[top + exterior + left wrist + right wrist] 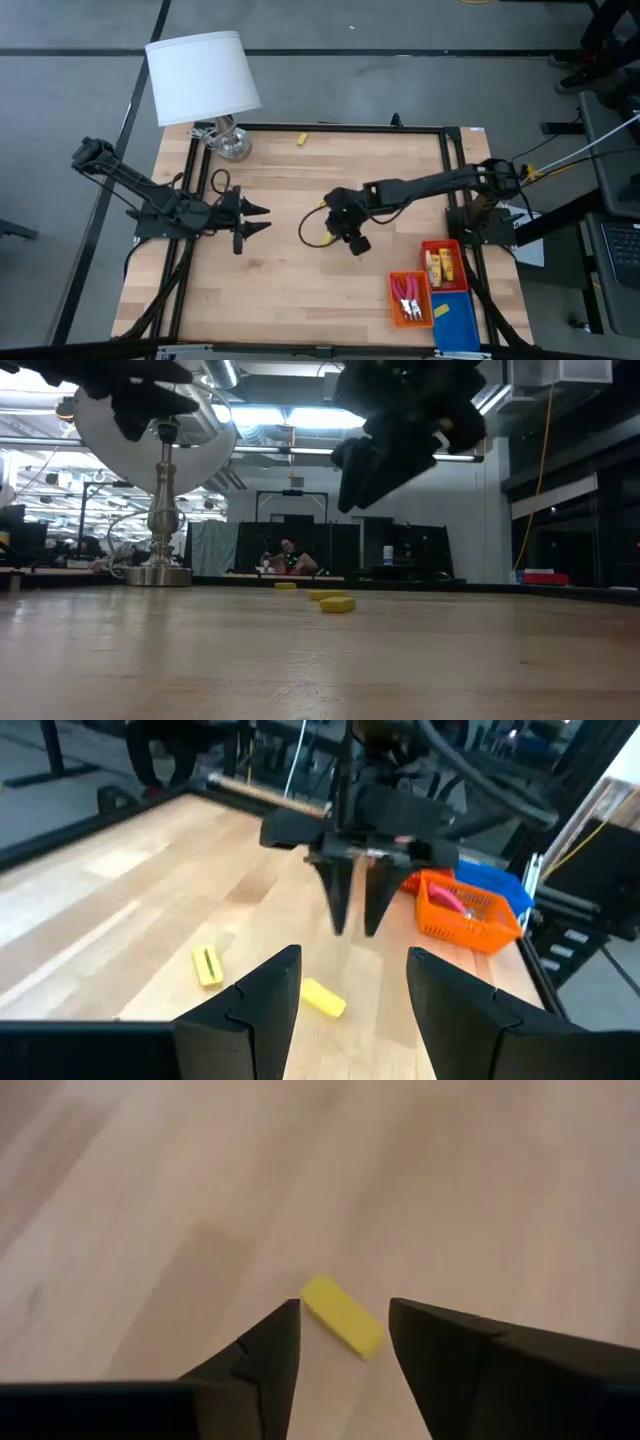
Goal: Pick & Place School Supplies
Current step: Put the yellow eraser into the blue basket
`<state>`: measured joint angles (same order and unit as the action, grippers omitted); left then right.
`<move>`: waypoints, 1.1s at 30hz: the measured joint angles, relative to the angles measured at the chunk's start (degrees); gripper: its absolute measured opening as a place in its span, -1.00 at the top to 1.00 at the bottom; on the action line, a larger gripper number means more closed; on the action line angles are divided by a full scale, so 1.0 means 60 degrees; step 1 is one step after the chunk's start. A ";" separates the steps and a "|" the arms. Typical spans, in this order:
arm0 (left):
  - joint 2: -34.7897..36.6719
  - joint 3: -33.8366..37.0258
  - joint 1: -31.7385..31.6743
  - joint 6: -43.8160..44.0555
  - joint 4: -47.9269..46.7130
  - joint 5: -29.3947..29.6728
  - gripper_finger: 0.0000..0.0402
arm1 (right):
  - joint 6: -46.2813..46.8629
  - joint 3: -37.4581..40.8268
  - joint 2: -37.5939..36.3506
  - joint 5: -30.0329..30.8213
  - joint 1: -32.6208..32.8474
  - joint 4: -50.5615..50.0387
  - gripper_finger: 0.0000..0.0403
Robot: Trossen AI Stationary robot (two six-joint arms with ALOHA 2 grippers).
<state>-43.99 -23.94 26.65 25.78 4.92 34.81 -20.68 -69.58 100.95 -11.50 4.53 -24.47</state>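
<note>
1. We counted two dark arms: the left arm (150, 200) and the right arm (430, 185), each with one gripper.
2. We saw three trays together at one corner of the table: one red tray (443, 247), one orange tray (395, 283) and one blue tray (458, 330).
3. We found one white-shaded lamp (203, 75).
4. We could pick out four small yellow pieces: one near the far edge (300, 140), two near the right gripper, the block (323, 998) and the marked pack (208, 965), and one in the blue tray.
5. We made out red-handled tools (406, 292) in the orange tray and yellow packs (437, 266) in the red tray, but could not count either.
</note>
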 joint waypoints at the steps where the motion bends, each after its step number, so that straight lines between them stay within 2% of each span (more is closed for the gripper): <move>1: 0.0000 0.0000 0.0067 0.0159 -0.0154 0.0043 0.10 | -0.0556 0.0000 0.0049 -0.0250 -0.0066 -0.0017 0.25; 8: 0.0000 0.0000 0.0359 0.0827 -0.0289 0.0941 0.10 | -0.4155 0.0003 0.0092 -0.0845 -0.0138 -0.0047 0.30; 17: -0.0004 0.0000 0.0355 0.1376 -0.0291 0.1288 0.10 | -0.6073 -0.0004 0.1150 -0.0767 -0.0158 0.0290 0.30; 24: -0.0004 0.0000 0.0355 0.1923 -0.0286 0.1415 0.10 | -0.6880 -0.0011 0.1660 -0.0685 -0.0183 0.0687 0.30; 28: -0.0004 0.0000 0.0355 0.2083 -0.0289 0.1472 0.10 | -0.6786 -0.0015 0.1678 -0.0693 -0.0325 0.1366 0.30; 33: -0.0004 0.0000 0.0355 0.2094 -0.0259 0.1465 0.10 | -0.6650 -0.0011 0.1678 -0.0785 -0.0464 0.1215 0.30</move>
<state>-44.01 -23.94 28.77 38.35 3.36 43.60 -60.58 -69.65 111.02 -16.21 1.74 -17.18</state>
